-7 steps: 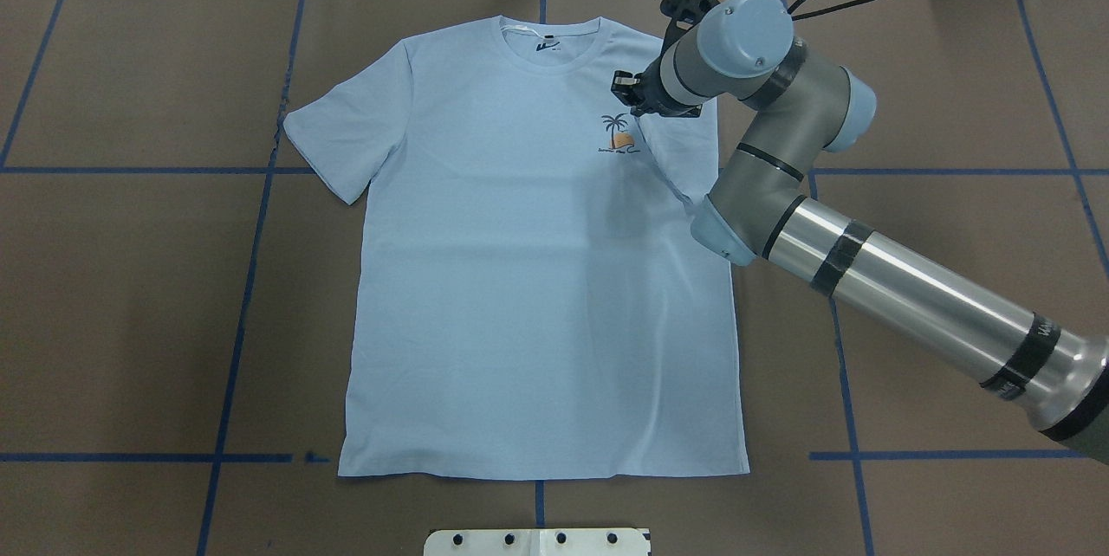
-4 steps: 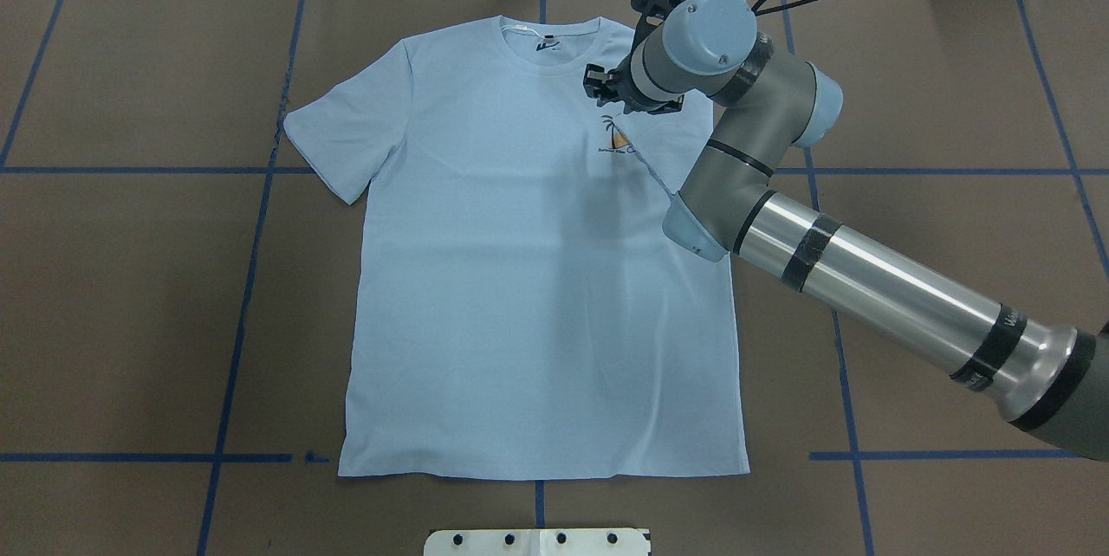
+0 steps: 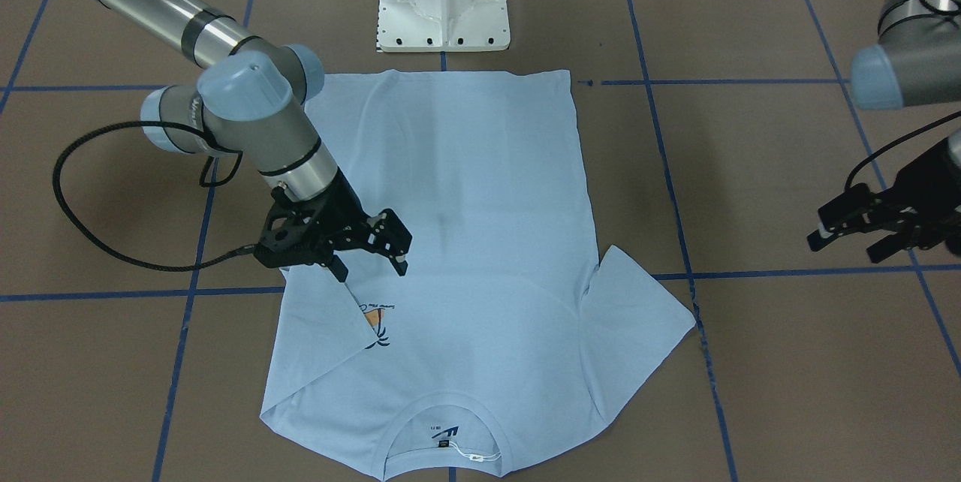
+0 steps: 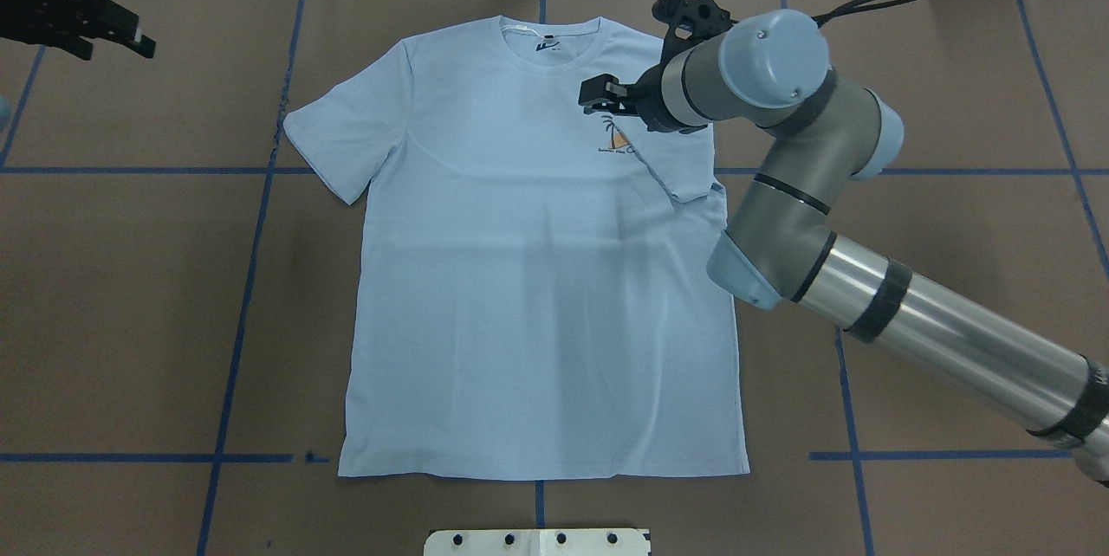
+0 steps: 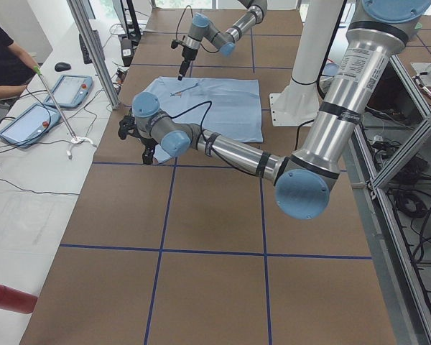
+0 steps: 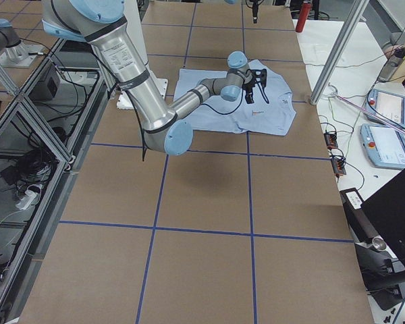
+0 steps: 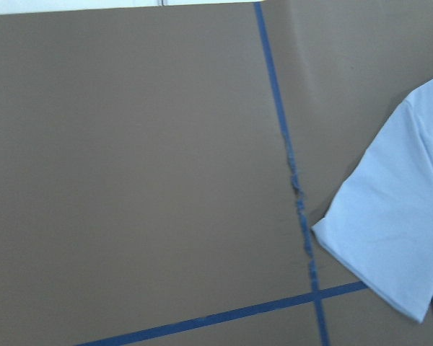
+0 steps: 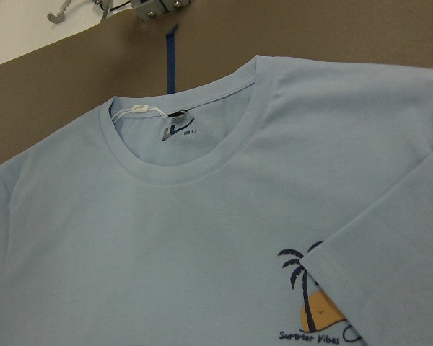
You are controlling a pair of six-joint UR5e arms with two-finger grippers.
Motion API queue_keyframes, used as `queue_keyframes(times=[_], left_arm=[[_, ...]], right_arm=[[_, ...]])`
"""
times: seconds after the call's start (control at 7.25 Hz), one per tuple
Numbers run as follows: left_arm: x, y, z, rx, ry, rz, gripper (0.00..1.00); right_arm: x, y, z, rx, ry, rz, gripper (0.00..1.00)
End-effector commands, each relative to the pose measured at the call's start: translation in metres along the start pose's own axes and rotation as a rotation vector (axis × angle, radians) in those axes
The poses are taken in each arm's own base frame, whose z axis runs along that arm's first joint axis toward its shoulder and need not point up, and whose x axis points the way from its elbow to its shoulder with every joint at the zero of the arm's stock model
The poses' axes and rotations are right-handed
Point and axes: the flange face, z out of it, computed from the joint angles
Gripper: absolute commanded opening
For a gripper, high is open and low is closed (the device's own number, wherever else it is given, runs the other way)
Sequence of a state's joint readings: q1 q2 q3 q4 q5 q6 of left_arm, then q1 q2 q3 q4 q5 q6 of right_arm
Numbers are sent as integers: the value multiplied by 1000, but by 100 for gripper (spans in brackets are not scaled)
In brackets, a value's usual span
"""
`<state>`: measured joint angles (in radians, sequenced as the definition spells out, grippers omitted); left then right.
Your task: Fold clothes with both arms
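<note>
T-shirt (image 4: 537, 279) lies flat, collar (image 4: 549, 49) farthest from pedestal (image 4: 537, 541).

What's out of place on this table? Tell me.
The blue tape line beside the flat sleeve is frayed and ragged. The other sleeve lies folded in over the shirt, hiding part of the palm print; that looks like folding, not a fault.

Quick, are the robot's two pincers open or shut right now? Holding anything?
Left pincer: open, holding nothing, out to the side of the T-shirt.
Right pincer: open, holding nothing, just over the folded-in sleeve.
</note>
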<state>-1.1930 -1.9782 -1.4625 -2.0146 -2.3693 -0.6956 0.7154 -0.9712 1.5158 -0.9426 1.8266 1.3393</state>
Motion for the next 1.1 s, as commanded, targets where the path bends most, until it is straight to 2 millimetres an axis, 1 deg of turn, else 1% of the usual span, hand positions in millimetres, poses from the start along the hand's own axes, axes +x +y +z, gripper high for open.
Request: queue_keyframes(times=[0.0,0.14,0.28,0.41,0.55,0.69,0.83,0.97], left_arm=[[41,-6,97,103,-61,-108,98],[42,3,128,117,-63,-127,90],[47,0,147,95,-75,-139,81],[48,2,152,90,-74,-153,73],[63,17,171,57,-73,-154,68],[71,17,176,75,-83,-154,66],[74,20,182,90,-99,-148,62],[75,21,183,88,-100,-146,60]], right_arm=[[20,18,-42,6,-36,-9,100],[19,20,-47,6,-43,-8,100],[24,21,-48,5,-40,2,100],[25,22,-48,5,-39,2,100],[26,23,-47,3,-37,1,100],[25,24,-48,3,-40,0,100],[27,25,-47,1,-38,0,100],[29,27,-46,-2,-35,1,100]])
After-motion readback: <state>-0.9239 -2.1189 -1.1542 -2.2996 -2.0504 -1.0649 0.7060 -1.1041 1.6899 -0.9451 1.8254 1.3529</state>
